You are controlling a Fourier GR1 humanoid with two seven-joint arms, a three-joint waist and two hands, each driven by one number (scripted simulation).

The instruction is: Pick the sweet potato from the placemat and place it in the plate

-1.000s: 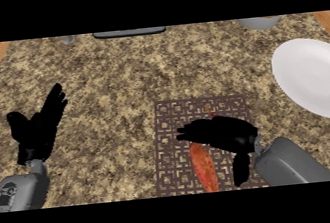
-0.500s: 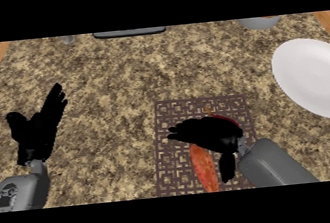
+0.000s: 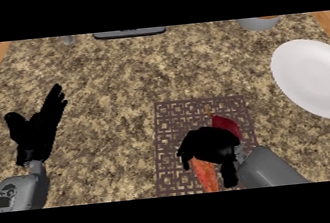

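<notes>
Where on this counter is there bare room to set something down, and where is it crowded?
Free: the counter stretch between the left robot hand and the placemat, the strip between placemat and plate, and the plate's own white surface. Crowded: the placemat's near half, where the right robot hand curls over the sweet potato.

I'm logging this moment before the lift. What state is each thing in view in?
sweet potato: lying on the placemat, mostly hidden under the right hand.
placemat: flat on the counter.
plate: white, nothing on it, at the right edge.
right hand: fingers curled over the sweet potato.
left hand: open, fingers up, resting at the left.
</notes>
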